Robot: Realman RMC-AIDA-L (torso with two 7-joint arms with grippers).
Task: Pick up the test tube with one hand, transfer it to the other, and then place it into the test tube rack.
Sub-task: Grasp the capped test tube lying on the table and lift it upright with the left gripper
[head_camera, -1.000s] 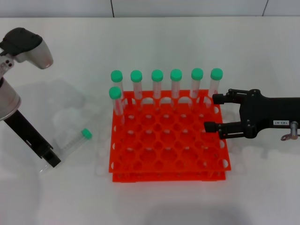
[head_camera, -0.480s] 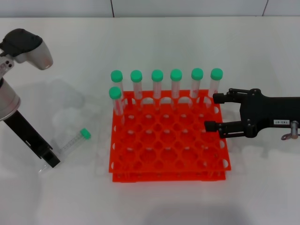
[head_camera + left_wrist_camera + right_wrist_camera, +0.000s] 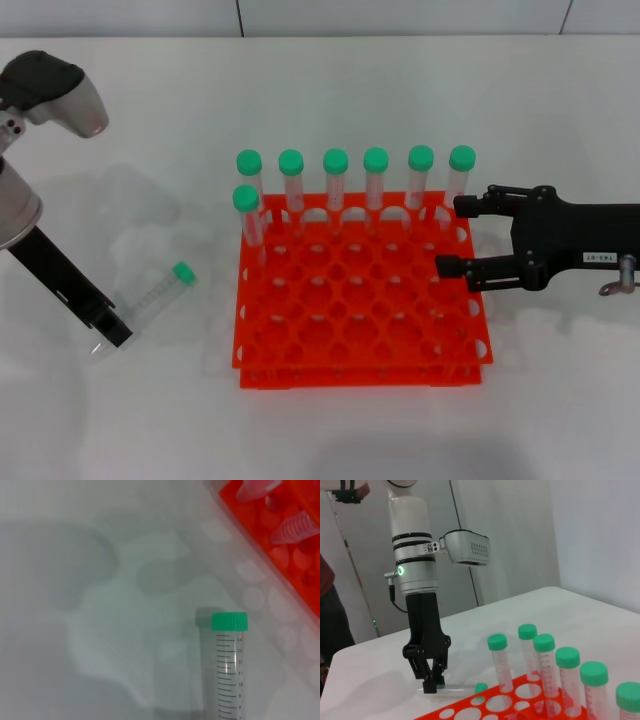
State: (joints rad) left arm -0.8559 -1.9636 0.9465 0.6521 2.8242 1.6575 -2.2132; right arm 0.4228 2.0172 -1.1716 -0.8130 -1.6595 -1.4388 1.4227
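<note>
- Starting nearest the robot, you see the white table (image 3: 330,440), matte and evenly lit, with faint grey shadows beside the arms.
- The test tube rack (image 3: 360,310) sits at the table's centre: orange-red, two tiers, a grid of round holes.
- The test tube (image 3: 155,296) lies on its side to the left of the rack, apart from it, green cap toward the rack. The left wrist view shows printed graduations on its clear wall (image 3: 229,670).
- The left gripper (image 3: 112,332) is at the tube's bottom end. In the right wrist view its fingers (image 3: 431,684) close narrowly on that end, tips at the table.
- The right gripper (image 3: 455,238) hovers at the rack's right edge, fingers spread apart and holding nothing.
- Seven green-capped tubes (image 3: 335,180) stand upright along the rack's far side, six in a row and one in front at the left end.
- Beyond the table stand pale walls (image 3: 510,540).
</note>
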